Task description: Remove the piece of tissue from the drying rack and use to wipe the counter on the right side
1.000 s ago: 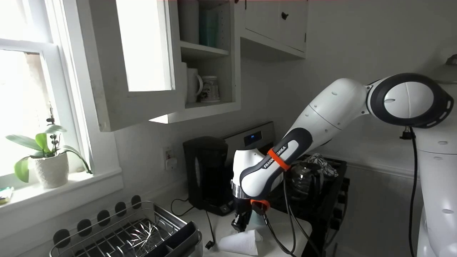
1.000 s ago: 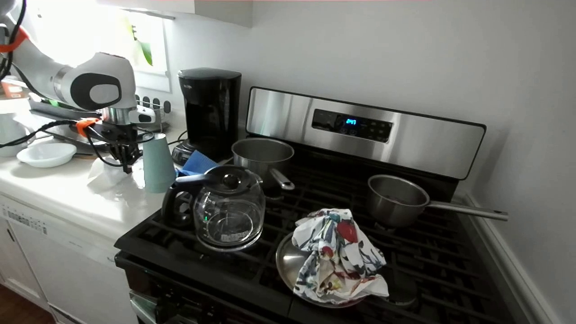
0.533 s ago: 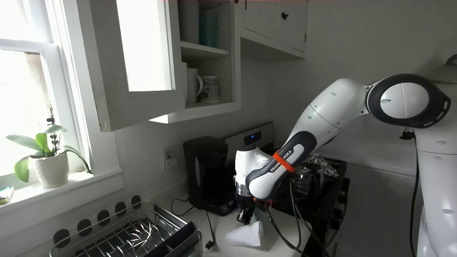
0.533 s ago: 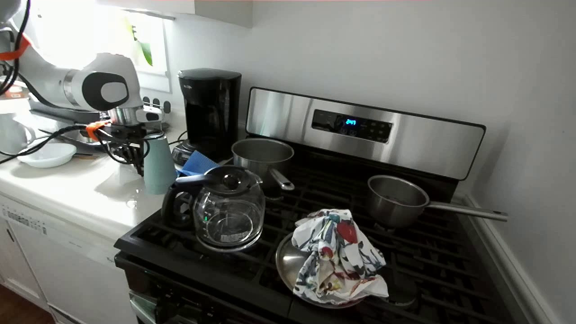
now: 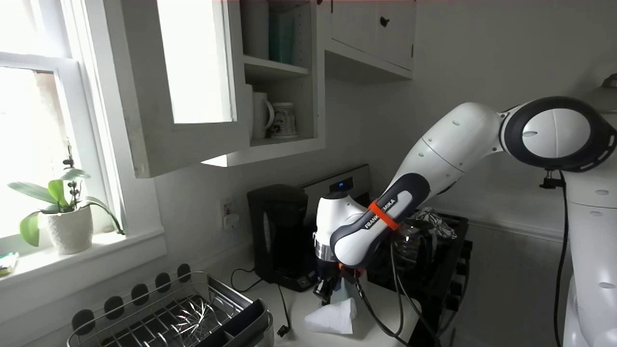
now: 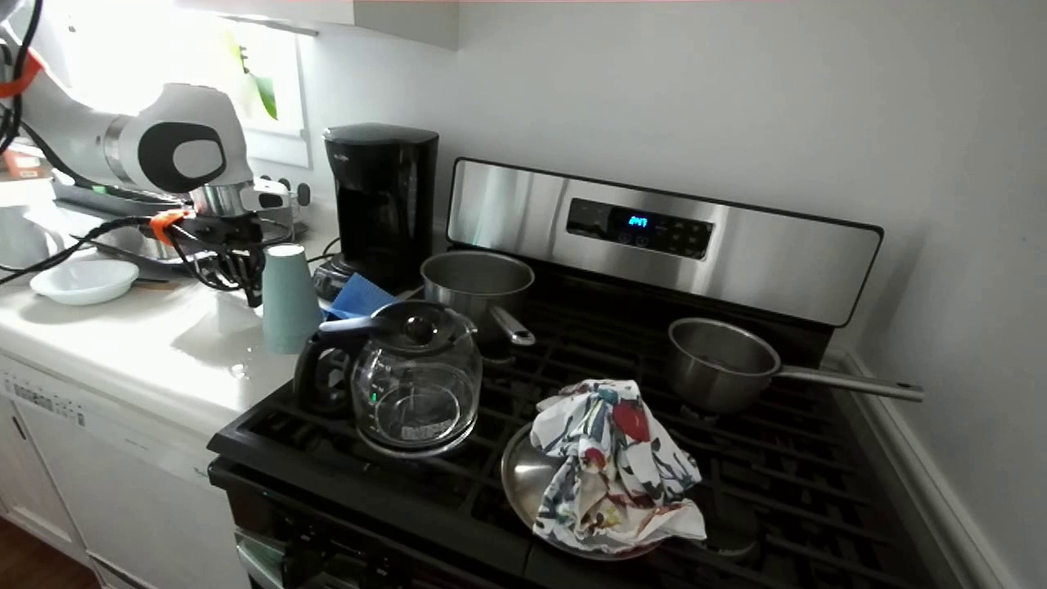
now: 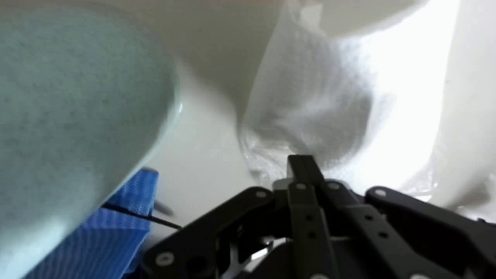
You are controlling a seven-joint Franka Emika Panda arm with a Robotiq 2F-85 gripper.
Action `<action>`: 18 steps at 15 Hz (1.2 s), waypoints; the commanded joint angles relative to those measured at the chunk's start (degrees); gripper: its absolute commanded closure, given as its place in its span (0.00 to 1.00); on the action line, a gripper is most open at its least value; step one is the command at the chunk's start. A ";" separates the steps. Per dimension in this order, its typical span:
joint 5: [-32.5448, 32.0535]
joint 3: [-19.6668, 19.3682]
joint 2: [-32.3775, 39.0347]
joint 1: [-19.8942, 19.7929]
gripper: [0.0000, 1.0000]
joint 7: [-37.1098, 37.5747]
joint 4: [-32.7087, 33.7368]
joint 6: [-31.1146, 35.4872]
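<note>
White tissue [image 5: 331,318] on the counter [image 5: 301,304], gripper [image 7: 305,159] at its edge

Tissue, one, loosely folded. We found it lying on the counter, between the rack [image 5: 229,291] and the stove [image 6: 785,254], apart from both.

Gripper, one, black. We saw its two fingers [image 7: 297,170] together, side by side, pointing down, the tips over an edge of the tissue in the wrist view. Whether they pinched a fold of it, we could not tell.

Cup [image 6: 290,307], one, pale blue-green. We noted it on the counter, narrow end up, near the tissue; the wrist view gave us bare counter between the two.

Blue cloth [image 6: 360,296], one. We found it beside the cup, which partly hid it in the wrist view.

Coffee maker [image 6: 383,204], one, black. It stood upright, just beside the stove.

Plug [image 5: 283,331], one, black, corded. It lay between the rack and the tissue.

Rack, one, wire. We saw a silvery utensil [image 5: 195,318] within, its kind unclear to us.

Bowl [image 6: 86,288], one, white. It stood on the counter, well apart from the cup.

Carafe [image 6: 417,384], one, glass. It stood on the stove, on the side nearest the counter.

Pots [image 6: 458,304], two, steel. Both sat on the stove.

Floral cloth [image 6: 613,466], one. We saw it heaped on a shallow steel dish [image 6: 523,470], on the stove.
</note>
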 commanded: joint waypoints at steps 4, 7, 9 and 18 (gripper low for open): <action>3.04 1.52 -8.46 0.49 0.46 -1.37 -1.79 -1.34; 5.25 2.06 -11.60 0.67 0.26 -3.05 -1.56 -5.98; 6.31 2.11 -13.42 0.76 0.12 -3.19 -1.27 -9.98; 6.06 2.04 -19.90 1.01 0.00 -2.49 -1.16 -19.74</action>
